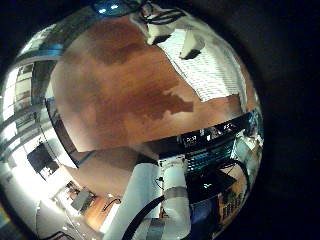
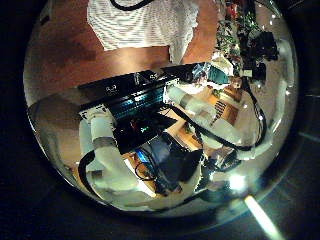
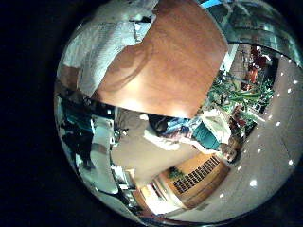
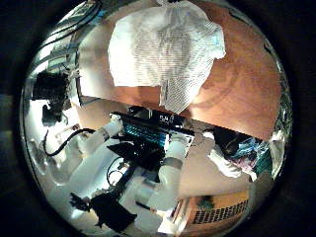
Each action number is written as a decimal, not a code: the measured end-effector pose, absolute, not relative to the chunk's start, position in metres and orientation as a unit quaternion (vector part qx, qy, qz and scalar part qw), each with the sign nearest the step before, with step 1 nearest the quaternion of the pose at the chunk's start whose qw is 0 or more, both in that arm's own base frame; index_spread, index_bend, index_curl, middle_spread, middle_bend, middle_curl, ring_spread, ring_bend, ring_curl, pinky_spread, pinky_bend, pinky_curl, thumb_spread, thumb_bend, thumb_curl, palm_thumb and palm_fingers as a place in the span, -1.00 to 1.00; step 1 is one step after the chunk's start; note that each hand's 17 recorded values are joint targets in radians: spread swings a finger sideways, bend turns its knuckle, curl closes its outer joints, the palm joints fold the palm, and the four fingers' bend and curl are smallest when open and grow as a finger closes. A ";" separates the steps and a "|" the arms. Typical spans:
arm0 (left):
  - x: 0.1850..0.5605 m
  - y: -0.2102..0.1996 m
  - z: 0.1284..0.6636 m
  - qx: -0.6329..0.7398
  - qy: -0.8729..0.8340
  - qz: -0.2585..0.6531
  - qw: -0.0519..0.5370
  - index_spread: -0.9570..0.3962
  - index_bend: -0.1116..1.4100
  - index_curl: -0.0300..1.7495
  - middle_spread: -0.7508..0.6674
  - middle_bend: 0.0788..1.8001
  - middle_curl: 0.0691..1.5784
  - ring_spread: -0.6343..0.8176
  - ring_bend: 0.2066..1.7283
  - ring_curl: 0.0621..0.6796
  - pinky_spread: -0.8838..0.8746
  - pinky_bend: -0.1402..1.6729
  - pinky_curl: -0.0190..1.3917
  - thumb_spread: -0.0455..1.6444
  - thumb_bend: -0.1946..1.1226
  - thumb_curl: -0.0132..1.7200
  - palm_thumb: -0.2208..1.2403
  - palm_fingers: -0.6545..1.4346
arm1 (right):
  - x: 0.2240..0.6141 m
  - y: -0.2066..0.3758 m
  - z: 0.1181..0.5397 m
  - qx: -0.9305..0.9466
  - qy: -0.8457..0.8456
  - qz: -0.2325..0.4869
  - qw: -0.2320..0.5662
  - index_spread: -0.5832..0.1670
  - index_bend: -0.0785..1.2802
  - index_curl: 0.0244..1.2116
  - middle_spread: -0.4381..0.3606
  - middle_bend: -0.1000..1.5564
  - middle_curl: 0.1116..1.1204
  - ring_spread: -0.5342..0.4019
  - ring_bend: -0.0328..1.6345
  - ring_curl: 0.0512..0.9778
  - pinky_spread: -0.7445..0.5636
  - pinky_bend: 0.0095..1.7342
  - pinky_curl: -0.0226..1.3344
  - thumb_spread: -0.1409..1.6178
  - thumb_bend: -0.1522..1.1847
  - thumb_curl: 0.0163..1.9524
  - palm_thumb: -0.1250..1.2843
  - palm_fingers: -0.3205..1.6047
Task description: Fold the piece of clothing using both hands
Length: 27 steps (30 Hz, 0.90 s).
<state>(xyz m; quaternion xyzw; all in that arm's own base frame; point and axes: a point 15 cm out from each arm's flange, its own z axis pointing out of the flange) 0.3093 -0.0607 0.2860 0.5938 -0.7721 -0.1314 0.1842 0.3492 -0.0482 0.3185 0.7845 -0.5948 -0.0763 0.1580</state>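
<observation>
A striped piece of clothing (image 4: 163,49) lies spread flat on the wooden table (image 4: 247,84), with one sleeve (image 4: 178,94) reaching toward the table's edge. It also shows in the left thumb side view as the clothing (image 2: 140,22), in the left little finger side view as the clothing (image 1: 205,65), and in the right little finger side view as the clothing (image 3: 99,43). It looks largest in the right thumb side view. Pale parts of a hand (image 1: 185,42) show over the cloth. Two of its fingertips show clearly.
Bare tabletop (image 1: 120,90) stretches beside the clothing. A dark equipment rack (image 4: 148,123) stands along the table's edge, with the robot arms (image 4: 173,168) rising behind it. Room furniture and plants (image 3: 237,95) lie beyond the table.
</observation>
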 end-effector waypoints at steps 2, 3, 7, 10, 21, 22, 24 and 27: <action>0.306 -0.061 0.283 0.595 -0.770 -0.134 0.187 0.38 -0.67 -0.75 0.64 -0.90 -0.74 0.66 -0.58 -0.66 0.67 -0.52 -0.53 0.08 -0.88 -0.93 -0.93 -0.48 | 0.349 -0.052 0.319 0.786 -0.593 -0.079 0.159 -0.37 -0.68 -0.66 0.15 -0.60 -0.56 0.48 -0.27 -0.69 0.61 -0.17 -0.74 0.34 -0.83 -0.81 -0.87 -0.70; 0.305 -0.061 0.283 0.595 -0.770 -0.134 0.188 0.38 -0.67 -0.74 0.64 -0.90 -0.74 0.67 -0.59 -0.66 0.67 -0.52 -0.53 0.08 -0.88 -0.93 -0.93 -0.48 | 0.348 -0.054 0.319 0.785 -0.593 -0.081 0.159 -0.37 -0.67 -0.66 0.15 -0.60 -0.56 0.48 -0.28 -0.69 0.61 -0.18 -0.74 0.34 -0.83 -0.81 -0.87 -0.70; 0.304 -0.061 0.279 0.597 -0.770 -0.131 0.184 0.42 -0.67 -0.74 0.67 -0.90 -0.76 0.68 -0.60 -0.66 0.68 -0.53 -0.53 0.10 -0.87 -0.94 -0.92 -0.48 | 0.343 -0.062 0.324 0.779 -0.600 -0.085 0.159 -0.36 -0.67 -0.65 0.14 -0.61 -0.55 0.48 -0.29 -0.68 0.61 -0.21 -0.72 0.34 -0.83 -0.81 -0.87 -0.68; 0.295 -0.060 0.264 0.595 -0.769 -0.139 0.185 0.44 -0.67 -0.74 0.70 -0.90 -0.77 0.70 -0.61 -0.65 0.68 -0.54 -0.53 0.12 -0.85 -0.94 -0.89 -0.46 | 0.339 -0.071 0.324 0.773 -0.609 -0.092 0.153 -0.36 -0.66 -0.64 0.15 -0.61 -0.55 0.47 -0.31 -0.67 0.61 -0.23 -0.71 0.35 -0.83 -0.82 -0.87 -0.67; 0.315 -0.055 0.238 0.567 -0.800 -0.153 0.119 0.47 -0.65 -0.71 0.68 -0.89 -0.77 0.67 -0.59 -0.58 0.66 -0.54 -0.53 0.27 -0.72 -0.85 -0.68 -0.41 | 0.333 -0.070 0.320 0.765 -0.617 -0.102 0.155 -0.31 -0.67 -0.63 0.17 -0.59 -0.53 0.50 -0.32 -0.64 0.64 -0.28 -0.66 0.37 -0.82 -0.82 -0.86 -0.64; 0.316 -0.055 0.233 0.564 -0.803 -0.157 0.116 0.47 -0.65 -0.70 0.68 -0.89 -0.78 0.67 -0.58 -0.58 0.66 -0.54 -0.53 0.28 -0.72 -0.83 -0.66 -0.41 | 0.331 -0.068 0.320 0.764 -0.617 -0.104 0.156 -0.31 -0.67 -0.63 0.18 -0.59 -0.53 0.50 -0.31 -0.63 0.65 -0.28 -0.66 0.37 -0.82 -0.82 -0.85 -0.64; 0.314 -0.057 0.224 0.557 -0.807 -0.162 0.112 0.47 -0.66 -0.70 0.66 -0.89 -0.77 0.65 -0.56 -0.56 0.65 -0.52 -0.52 0.30 -0.71 -0.81 -0.63 -0.40 | 0.325 -0.065 0.321 0.759 -0.620 -0.113 0.163 -0.30 -0.67 -0.63 0.18 -0.59 -0.53 0.50 -0.31 -0.62 0.65 -0.29 -0.65 0.38 -0.82 -0.81 -0.85 -0.64; 0.308 -0.060 0.205 0.546 -0.814 -0.167 0.110 0.47 -0.67 -0.70 0.65 -0.89 -0.77 0.63 -0.55 -0.54 0.64 -0.51 -0.51 0.32 -0.72 -0.77 -0.60 -0.41 | 0.317 -0.058 0.325 0.757 -0.619 -0.121 0.173 -0.28 -0.67 -0.63 0.18 -0.59 -0.53 0.51 -0.31 -0.61 0.65 -0.30 -0.64 0.39 -0.81 -0.81 -0.85 -0.63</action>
